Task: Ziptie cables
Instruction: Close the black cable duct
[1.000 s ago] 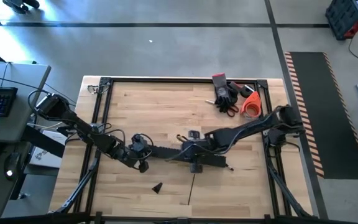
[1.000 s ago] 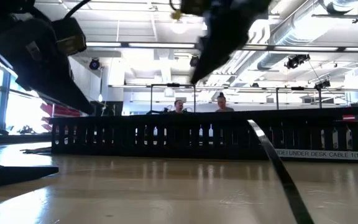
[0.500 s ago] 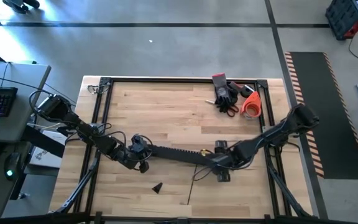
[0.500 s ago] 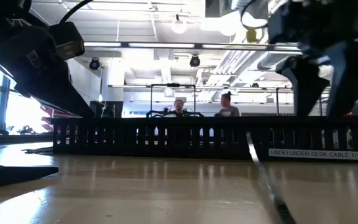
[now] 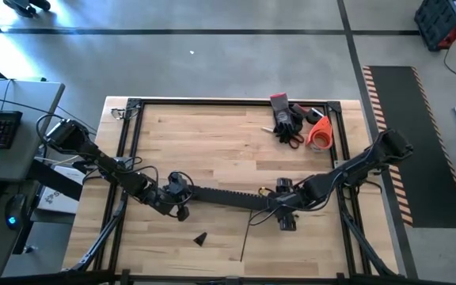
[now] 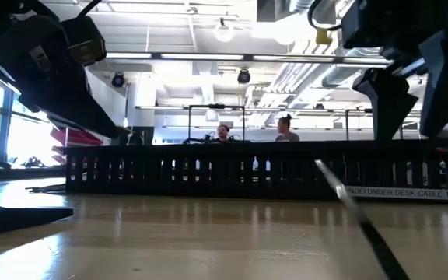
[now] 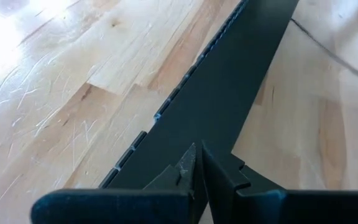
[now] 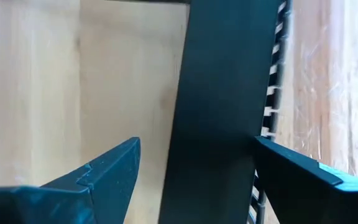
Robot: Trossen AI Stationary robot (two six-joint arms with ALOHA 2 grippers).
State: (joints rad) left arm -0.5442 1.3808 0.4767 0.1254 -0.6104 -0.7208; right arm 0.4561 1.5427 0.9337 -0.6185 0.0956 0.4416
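A long black comb-toothed rail [image 5: 228, 195] lies flat on the wooden table, running left to right. My left gripper [image 5: 179, 198] is shut at the rail's left end. My right gripper [image 5: 285, 215] is open at the rail's right end. In the right wrist view its fingers [image 8: 104, 177] stand on either side of the rail [image 8: 222, 93]. In the low view they hang a little above the rail [image 6: 247, 167], apart from it. The cables show on my arms in the high view. My left gripper sets its shut fingertips [image 7: 196, 163] on the flat top of the rail at its left end [image 7: 166, 168], slanting down from the table's left. The fingers lie along the rail. The rail stays flat on the table.
A thin black strip [image 5: 245, 237] runs from the rail toward the near edge, and a small black piece [image 5: 200, 237] lies near it. Gloves and scissors [image 5: 287, 120] and an orange roll [image 5: 320, 133] sit far right. People sit beyond the table [image 6: 224, 134].
My right gripper has travelled along the rail from its middle toward the table's right edge, and its fingers have opened over the rail's right end. The rail has stayed flat on the table.
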